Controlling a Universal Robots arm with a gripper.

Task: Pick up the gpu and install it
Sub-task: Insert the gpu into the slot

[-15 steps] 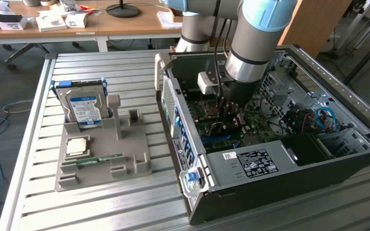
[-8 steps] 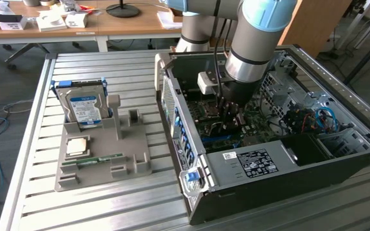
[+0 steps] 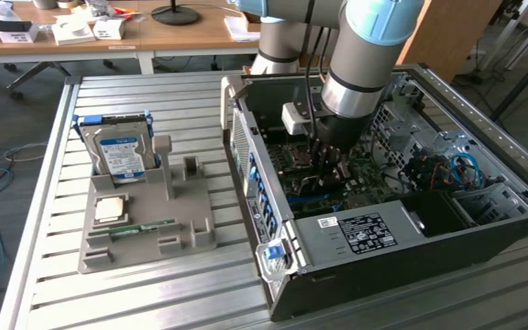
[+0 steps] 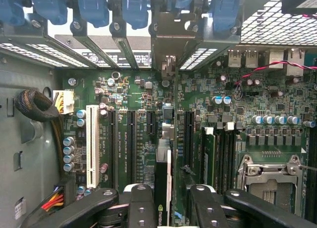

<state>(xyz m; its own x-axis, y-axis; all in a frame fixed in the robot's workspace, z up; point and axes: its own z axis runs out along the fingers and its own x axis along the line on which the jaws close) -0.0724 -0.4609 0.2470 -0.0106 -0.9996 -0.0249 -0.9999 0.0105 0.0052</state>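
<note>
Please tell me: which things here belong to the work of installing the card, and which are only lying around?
Belong to the job:
- gpu, standing edge-on between the fingers
- gripper
- motherboard
- computer case

Only lying about:
- hard drive on the grey holder
- memory stick

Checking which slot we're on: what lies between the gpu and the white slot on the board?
Between the gpu and the white slot: black slots on the green board, in the wrist view.
</note>
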